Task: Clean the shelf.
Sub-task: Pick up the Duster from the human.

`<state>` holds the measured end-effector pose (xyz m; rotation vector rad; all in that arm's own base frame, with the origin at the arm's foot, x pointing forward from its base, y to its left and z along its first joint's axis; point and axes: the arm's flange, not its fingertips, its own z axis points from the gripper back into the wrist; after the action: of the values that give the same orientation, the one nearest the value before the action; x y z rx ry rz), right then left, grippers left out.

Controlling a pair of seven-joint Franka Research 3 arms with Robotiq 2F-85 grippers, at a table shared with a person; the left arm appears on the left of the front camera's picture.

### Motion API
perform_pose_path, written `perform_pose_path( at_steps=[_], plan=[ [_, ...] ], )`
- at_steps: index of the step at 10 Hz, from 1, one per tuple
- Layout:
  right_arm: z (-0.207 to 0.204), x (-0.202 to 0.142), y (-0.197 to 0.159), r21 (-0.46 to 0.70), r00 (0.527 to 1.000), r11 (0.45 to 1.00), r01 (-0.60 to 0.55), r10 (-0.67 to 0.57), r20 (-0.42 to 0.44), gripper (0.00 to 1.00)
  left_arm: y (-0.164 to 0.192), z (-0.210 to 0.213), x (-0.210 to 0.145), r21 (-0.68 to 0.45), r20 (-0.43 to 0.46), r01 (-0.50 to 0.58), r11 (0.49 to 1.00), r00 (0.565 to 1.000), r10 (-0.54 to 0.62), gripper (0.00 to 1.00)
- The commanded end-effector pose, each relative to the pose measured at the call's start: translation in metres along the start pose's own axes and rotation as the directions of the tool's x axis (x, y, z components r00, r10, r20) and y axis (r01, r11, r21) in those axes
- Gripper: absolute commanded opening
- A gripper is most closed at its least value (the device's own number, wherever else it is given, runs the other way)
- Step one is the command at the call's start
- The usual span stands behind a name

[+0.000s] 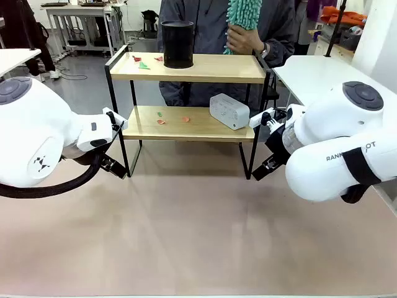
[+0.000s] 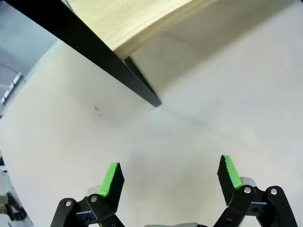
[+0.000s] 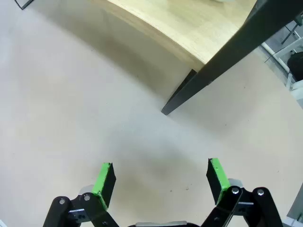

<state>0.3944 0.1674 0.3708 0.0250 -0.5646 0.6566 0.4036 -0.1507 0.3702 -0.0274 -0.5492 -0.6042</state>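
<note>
The shelf [image 1: 217,67] is seen in the front view standing on the far half of the bench [image 1: 186,236], between the two arms. Its two light boards are held in a thin black frame. On the top board a black cylinder [image 1: 178,44] is stood left of the middle, with red and green scraps [image 1: 141,62] lying just beside it on its left. On the lower board a white box [image 1: 229,111] is set near the right end, and a few orange and green bits [image 1: 170,119] are scattered left of it. Behind the shelf a person is stood, and a teal duster [image 1: 244,15] is held upright in the person's hand [image 1: 243,42], above the right part of the top board.

The spread of each claw is made plain by the wrist views. In the left wrist view the left claw [image 2: 170,172] is held wide, with nothing between its green pads, over bare bench. It is near, but apart from, a black foot [image 2: 154,100] of the frame, with a wooden board edge above. In the right wrist view the right claw [image 3: 161,177] is likewise spread wide and empty. A slanting black leg [image 3: 213,71] is planted on the bench beyond it, under a board corner.
</note>
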Motion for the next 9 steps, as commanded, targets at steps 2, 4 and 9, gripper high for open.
perform_pose_path(
  at_steps=[2, 4, 9],
  plan=[
    [0.0, 0.0, 0.0, 0.0, 1.0, 1.0, 0.0, 0.0, 0.0, 1.0, 0.0, 0.0001, 0.0001, 0.0, 0.0, 0.0, 1.0, 1.0, 0.0, 1.0],
    [0.0, 0.0, 0.0, 0.0, 1.0, 1.0, 0.0, 0.0, 0.0, 1.0, 0.0, 0.0001, 0.0001, 0.0, 0.0, 0.0, 1.0, 1.0, 0.0, 1.0],
    [0.0, 0.0, 0.0, 0.0, 1.0, 1.0, 0.0, 0.0, 0.0, 1.0, 0.0, 0.0001, 0.0001, 0.0, 0.0, 0.0, 1.0, 1.0, 0.0, 1.0]
  ],
)
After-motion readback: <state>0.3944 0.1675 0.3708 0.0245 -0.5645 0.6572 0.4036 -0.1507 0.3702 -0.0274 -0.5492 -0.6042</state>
